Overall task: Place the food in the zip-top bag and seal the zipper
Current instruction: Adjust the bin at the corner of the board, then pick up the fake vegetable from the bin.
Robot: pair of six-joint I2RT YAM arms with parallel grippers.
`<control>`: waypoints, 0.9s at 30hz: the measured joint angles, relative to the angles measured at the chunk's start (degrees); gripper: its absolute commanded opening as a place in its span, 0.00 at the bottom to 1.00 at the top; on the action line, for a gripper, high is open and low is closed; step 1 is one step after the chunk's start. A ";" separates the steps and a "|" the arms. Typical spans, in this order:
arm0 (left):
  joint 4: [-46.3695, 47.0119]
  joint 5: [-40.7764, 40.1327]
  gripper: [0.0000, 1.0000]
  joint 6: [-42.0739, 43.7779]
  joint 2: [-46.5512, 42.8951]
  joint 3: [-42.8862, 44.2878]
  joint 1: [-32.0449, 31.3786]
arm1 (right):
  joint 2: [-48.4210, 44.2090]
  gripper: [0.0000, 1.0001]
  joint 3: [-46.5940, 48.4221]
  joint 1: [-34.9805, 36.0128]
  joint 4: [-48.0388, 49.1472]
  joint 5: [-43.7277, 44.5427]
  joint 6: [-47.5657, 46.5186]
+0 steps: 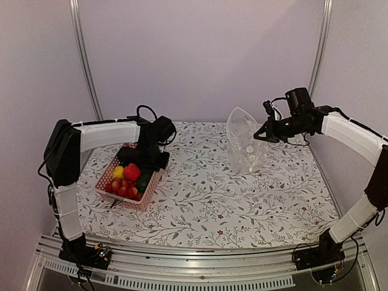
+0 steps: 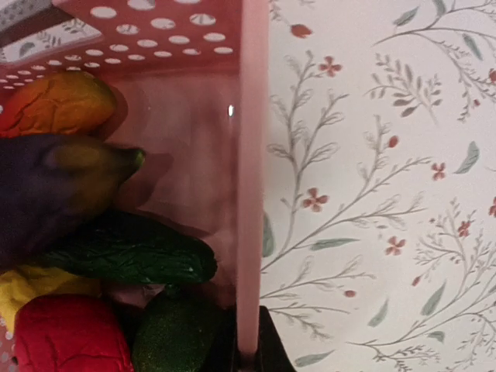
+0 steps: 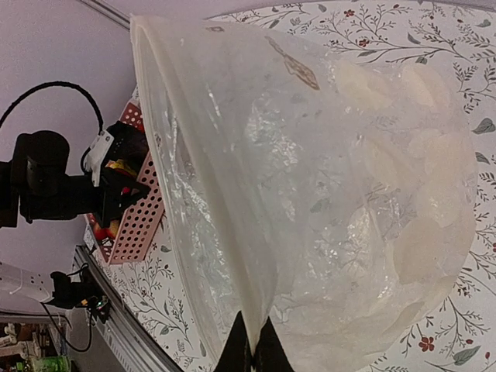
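The food [image 1: 128, 179] lies in a pink slotted basket [image 1: 145, 200] at the left: red, yellow and green toy pieces. In the left wrist view I see an orange piece [image 2: 58, 102], a purple eggplant [image 2: 54, 182], green pieces [image 2: 132, 252] and a red piece [image 2: 70, 337]. My left gripper [image 2: 246, 358] is shut on the basket's right wall [image 2: 249, 155]. The clear zip-top bag [image 1: 245, 142] stands open, mouth up, right of centre. My right gripper [image 3: 253, 349] is shut on its mouth edge, by the zipper strip [image 3: 159, 101]. The bag holds no food.
The floral tablecloth [image 1: 230, 200] covers the table. Metal frame posts [image 1: 85, 60] stand at the back corners. The left arm [image 3: 46, 186] and the basket [image 3: 136, 225] show in the right wrist view, left of the bag.
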 measured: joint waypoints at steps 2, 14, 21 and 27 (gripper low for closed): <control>-0.04 2.45 0.06 -2.49 3.37 5.25 -2.19 | 0.50 0.00 0.00 0.00 -0.02 0.04 -0.28; 1.36 14.25 0.58 -6.05 15.78 30.73 -5.77 | 3.58 0.00 1.57 -0.42 -1.38 1.86 -2.32; 2.10 7.61 0.83 -9.46 -1.16 19.91 -2.25 | 4.02 0.00 1.97 -0.57 -1.73 2.47 -2.49; 5.14 5.86 0.86 -16.37 -6.86 11.21 1.88 | 4.59 0.00 2.43 -0.59 -1.77 2.40 -2.47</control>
